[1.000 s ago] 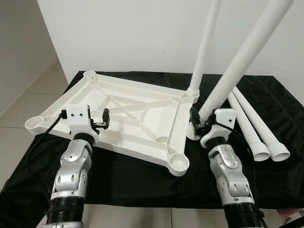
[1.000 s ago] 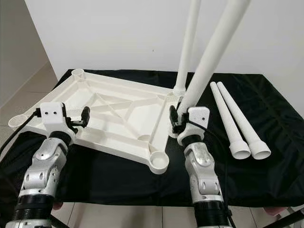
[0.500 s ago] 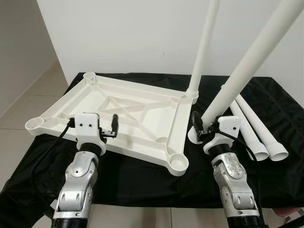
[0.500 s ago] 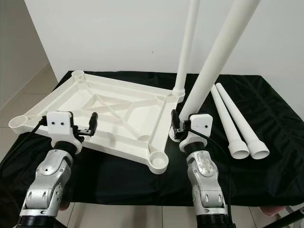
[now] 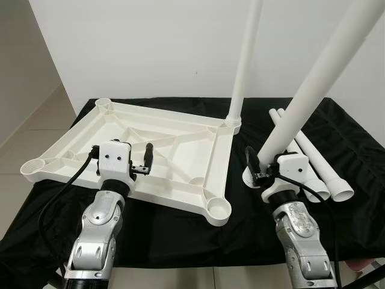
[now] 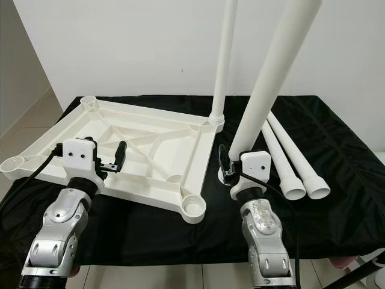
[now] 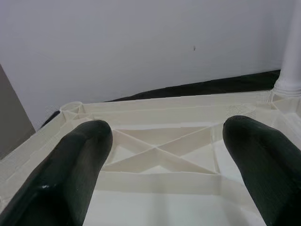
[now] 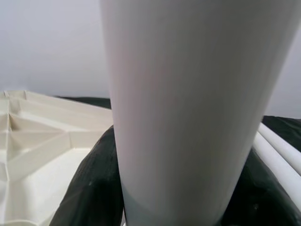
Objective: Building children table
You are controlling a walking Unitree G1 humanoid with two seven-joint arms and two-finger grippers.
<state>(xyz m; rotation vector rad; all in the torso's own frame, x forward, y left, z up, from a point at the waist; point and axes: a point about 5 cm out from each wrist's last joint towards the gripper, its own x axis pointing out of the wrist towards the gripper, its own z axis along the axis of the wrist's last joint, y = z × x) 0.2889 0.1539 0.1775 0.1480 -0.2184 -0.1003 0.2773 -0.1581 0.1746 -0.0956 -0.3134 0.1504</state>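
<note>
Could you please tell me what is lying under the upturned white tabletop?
The tabletop rests on a black cloth, which spreads out past its edges on most sides. Whatever the cloth covers, and the surface directly beneath the tabletop, is hidden.

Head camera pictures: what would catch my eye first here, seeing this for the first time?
Probably the big white table top, lying upside down on a black cloth, with one leg already standing in its far right corner. Next, the right gripper, its jaws shut on a second leg that tilts up beside the top's right edge. Two spare legs lie on the cloth further right.
</note>
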